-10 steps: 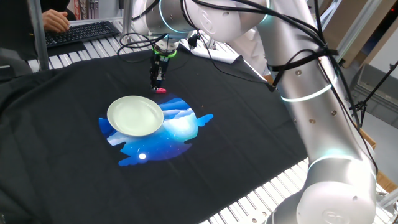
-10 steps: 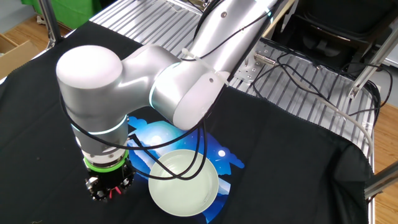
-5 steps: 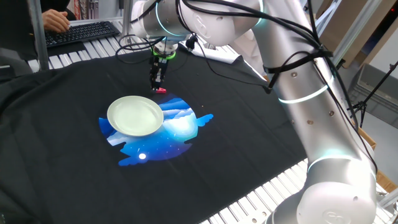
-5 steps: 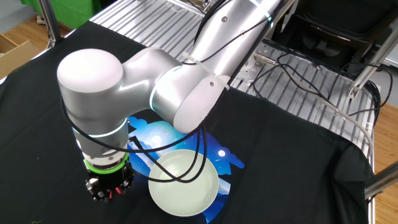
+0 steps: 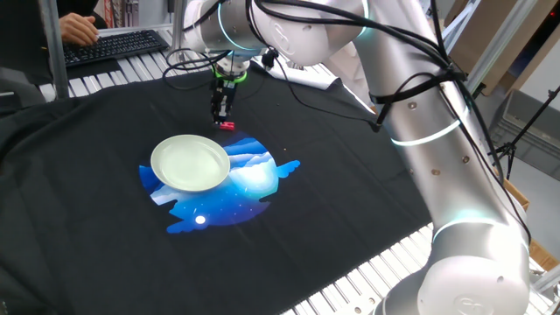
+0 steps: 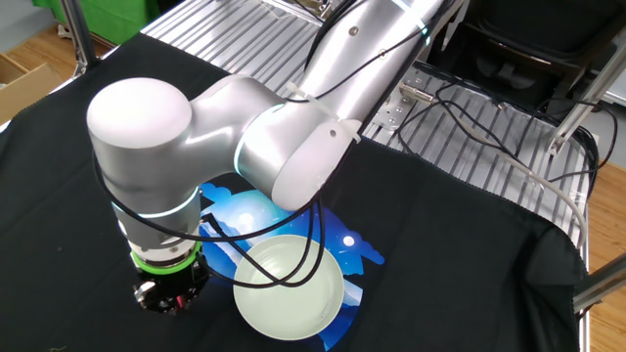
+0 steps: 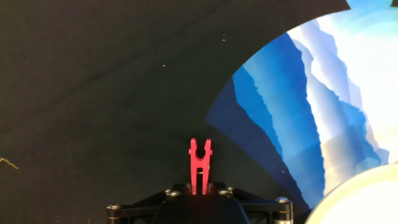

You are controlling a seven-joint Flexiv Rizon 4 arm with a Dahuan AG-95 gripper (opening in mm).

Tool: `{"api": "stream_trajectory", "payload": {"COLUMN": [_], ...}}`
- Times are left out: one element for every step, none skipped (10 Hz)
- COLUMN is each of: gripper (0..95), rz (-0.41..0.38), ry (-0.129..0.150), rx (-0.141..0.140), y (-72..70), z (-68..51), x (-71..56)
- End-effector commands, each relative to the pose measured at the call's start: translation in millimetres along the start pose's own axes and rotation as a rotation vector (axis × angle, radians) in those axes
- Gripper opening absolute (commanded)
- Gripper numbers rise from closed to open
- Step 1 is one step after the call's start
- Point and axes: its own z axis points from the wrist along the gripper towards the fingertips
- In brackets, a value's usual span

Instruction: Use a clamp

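**Inspector:** Red plastic, peg-shaped: the clamp (image 7: 199, 163) lies on the black cloth (image 5: 350, 175) directly under the gripper (image 5: 222, 118), its forked end pointing away from the hand in the hand view. Confirm the grip.

**Assistant:** The clamp's rear end runs in between the black fingers at the bottom of the hand view, and the jaws look drawn in close about it. Whether the pads actually press on it, I cannot tell; the contact point is hidden by the gripper body.

**Inspector:** Location relative to the plate?

**Assistant:** In one fixed view the clamp (image 5: 227, 126) sits on plain black cloth just beyond the blue-and-white printed patch (image 5: 254, 179), near the pale green plate (image 5: 190, 163) but apart from it. The plate rests partly on that patch.

**Inspector:** Gripper attitude?

**Assistant:** Pointing straight down, fingertips at cloth level. In the other fixed view the gripper (image 6: 168, 298) stands beside the plate (image 6: 290, 289); only a small red bit of the clamp shows there.
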Motion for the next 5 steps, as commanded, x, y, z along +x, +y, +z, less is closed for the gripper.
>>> {"api": "stream_trajectory", "payload": {"gripper": [0.0,0.0,0.0,0.0,0.0], "rz": [-0.078,-0.116,-0.144,-0.172,-0.222], "ry": [0.000,0.010,0.032,0.048,0.075], "rx": [0.019,0.036,0.055,0.073,0.095], "y": [0.2,0.7,1.1,1.5,0.5], "z": [-3.3,-8.4,-13.8,-19.3,-25.0], "x": [0.0,0.3,0.5,0.5,0.5]}}
